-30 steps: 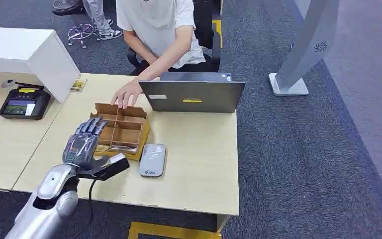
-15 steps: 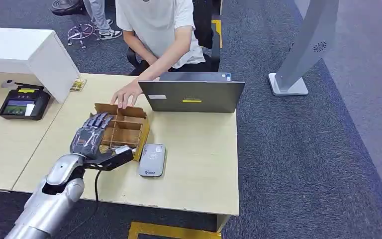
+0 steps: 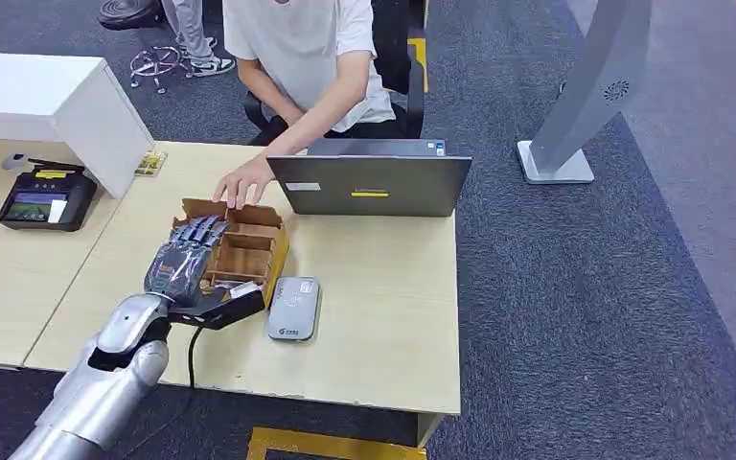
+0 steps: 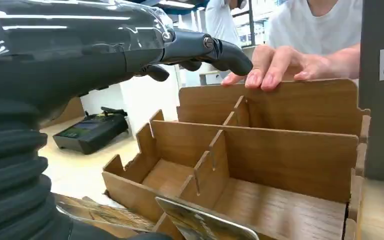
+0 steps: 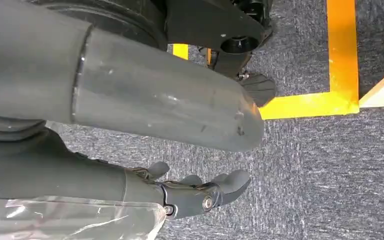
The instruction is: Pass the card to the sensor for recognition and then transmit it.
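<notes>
Fingers of the left hand (image 3: pixel 184 264) stretch flat and apart over the wooden divided box (image 3: pixel 245 251) on the desk (image 3: pixel 383 316), holding nothing. The card (image 4: pixel 207 225) stands in the box's near compartment, just beside the grey sensor (image 3: pixel 294 308). A person's hand (image 3: pixel 240 180) rests on the box's far wall; the right hand (image 5: pixel 195 192) hangs over carpet, fingers loosely apart.

Person's hand (image 3: pixel 241 179) blocks divider box (image 3: pixel 249 251) far wall; laptop (image 3: pixel 372 182) beside it. Bare worktop (image 3: pixel 383 287) right of sensor (image 3: pixel 294 307).
</notes>
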